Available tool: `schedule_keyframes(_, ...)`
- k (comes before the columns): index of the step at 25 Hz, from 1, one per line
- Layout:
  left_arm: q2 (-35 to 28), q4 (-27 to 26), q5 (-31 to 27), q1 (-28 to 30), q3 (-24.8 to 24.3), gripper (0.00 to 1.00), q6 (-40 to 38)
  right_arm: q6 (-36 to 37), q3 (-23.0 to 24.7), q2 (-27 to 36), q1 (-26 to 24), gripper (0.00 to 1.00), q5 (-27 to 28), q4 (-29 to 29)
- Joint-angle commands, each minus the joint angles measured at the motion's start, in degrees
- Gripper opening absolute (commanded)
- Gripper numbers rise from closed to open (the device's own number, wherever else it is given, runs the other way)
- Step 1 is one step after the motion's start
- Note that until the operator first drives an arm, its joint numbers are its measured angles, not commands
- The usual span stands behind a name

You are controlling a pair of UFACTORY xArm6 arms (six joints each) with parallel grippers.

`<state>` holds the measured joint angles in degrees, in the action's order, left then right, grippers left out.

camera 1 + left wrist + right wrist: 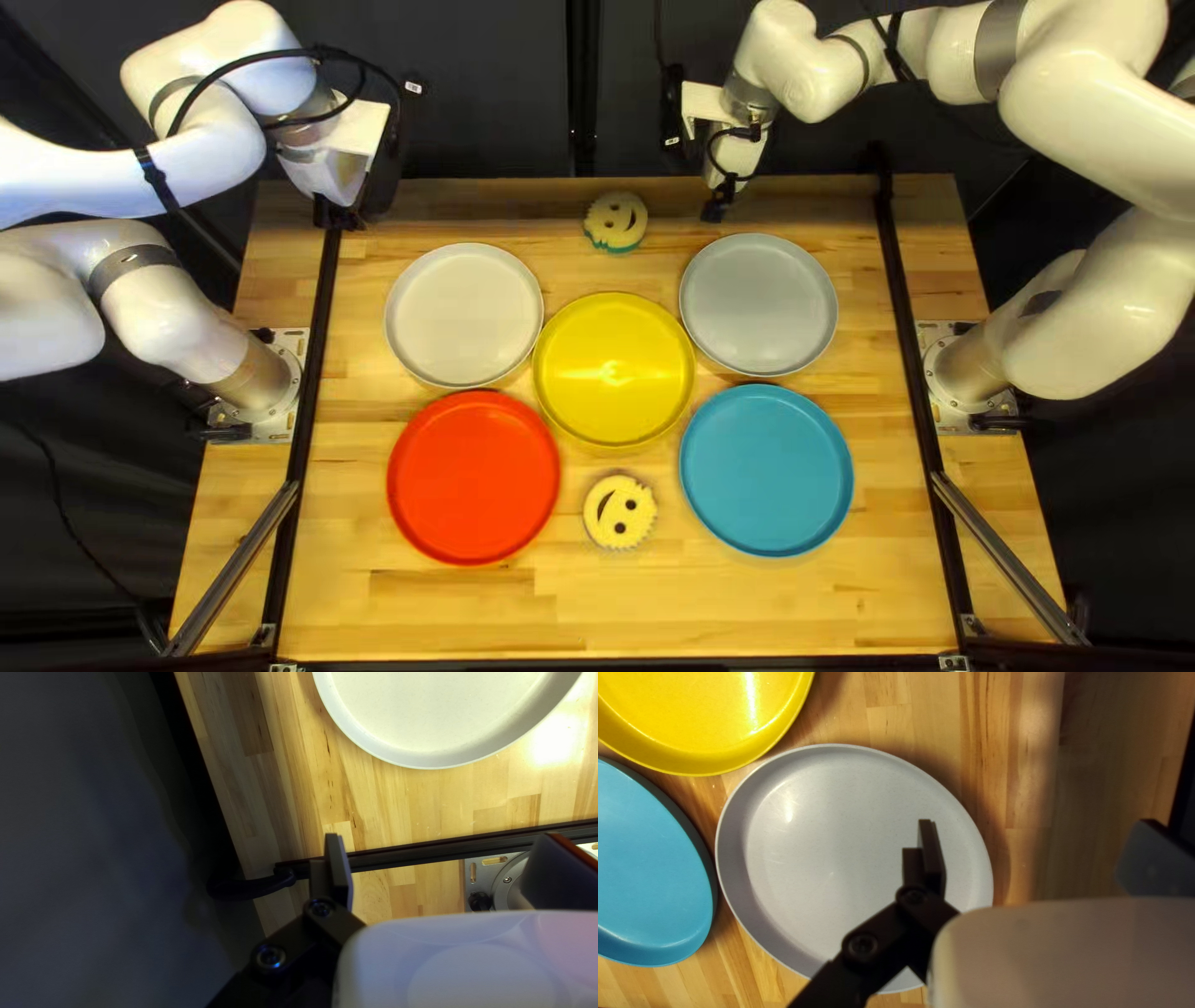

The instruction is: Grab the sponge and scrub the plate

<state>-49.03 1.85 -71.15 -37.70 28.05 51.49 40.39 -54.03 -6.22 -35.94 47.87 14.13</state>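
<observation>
- Top left view, at the left: the left arm [162,305] rises from its base beside a dark rail [315,373] and reaches to the far left corner of the desk [610,622], the left gripper [342,214] pointing down there; the left wrist view shows its jaws spread wide apart.
- Next come two round plates, the white plate [464,314] farther off and the red plate [473,477] nearer.
- Midway across stands the yellow plate [614,370], with one smiley sponge on either side of it, both apart from its rim: the far sponge [615,222], yellow over teal, near the desk's far edge, and the near sponge [619,512], yellow with a tilted smile, between the red plate and the blue plate [766,469]. Both sponges rest on the desk.
- Just right of that, the right gripper [716,209] hangs at the desk's far edge, beyond the grey plate [758,305]. In the right wrist view its jaws are spread, one in front of the grey plate, the other out past its rim.
- Nearer than the grey plate lies the blue one.
- At the right, the right arm [1083,112] arches from its base toward the far edge.
</observation>
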Motion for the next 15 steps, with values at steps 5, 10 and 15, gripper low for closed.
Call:
schedule_keyframes(5,0.0,0.0,0.0,0.0,0.0,1.0,0.0,-8.27,-6.72,-9.29,2.43,1.0,-6.68,-2.14)
schedule_keyframes(10,0.0,0.0,0.0,0.0,0.0,1.0,0.0,-10.25,-11.47,-15.04,2.68,1.0,-8.5,-2.56)
schedule_keyframes(15,0.0,0.0,0.0,0.0,0.0,1.0,0.0,-10.54,-16.45,-19.02,2.12,1.0,-7.07,-2.58)
